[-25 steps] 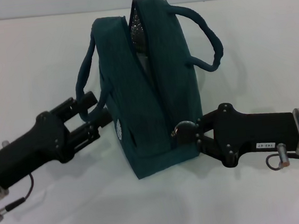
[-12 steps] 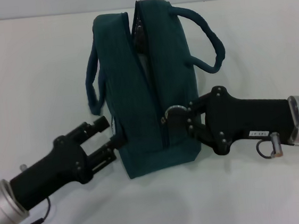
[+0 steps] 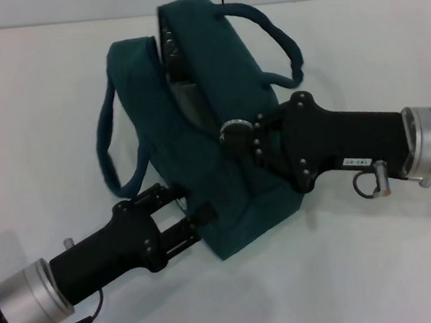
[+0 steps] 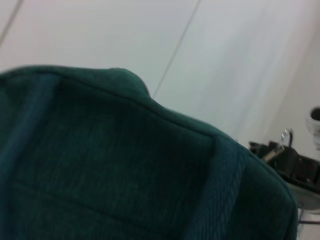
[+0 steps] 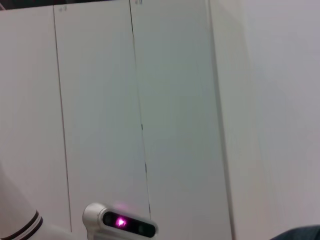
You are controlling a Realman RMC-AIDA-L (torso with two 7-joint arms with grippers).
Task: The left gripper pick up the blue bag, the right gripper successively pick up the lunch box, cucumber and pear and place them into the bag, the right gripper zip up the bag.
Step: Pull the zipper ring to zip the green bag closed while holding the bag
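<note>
The left gripper (image 3: 186, 215) reaches in from the lower left of the head view and meets the near lower corner of the blue bag (image 3: 201, 171). Its two fingers straddle that fabric edge, part open and not clamped on it, and the bag stands tipped over toward the left instead of sitting flat on the white table (image 3: 381, 267); the gripper seems meant to steady the bag while the other arm works the zipper.

The bag stands in the middle of the table, its top seam still parted, with pale lining showing in the gap. One loop handle hangs down on the left and the other arches over the top right.

The right gripper (image 3: 236, 135) comes in from the right and presses against the bag's side at the zipper line. A round metal piece, likely the zipper pull, sits at its tip. The gripper's jaws are nearly shut, most likely on the pull.

The left wrist view adds a close look at the teal fabric and a stitched seam, confirming how near that arm is. The right wrist view shows only white wall panels (image 5: 175, 100) and a small device with a pink light (image 5: 120, 222).
</note>
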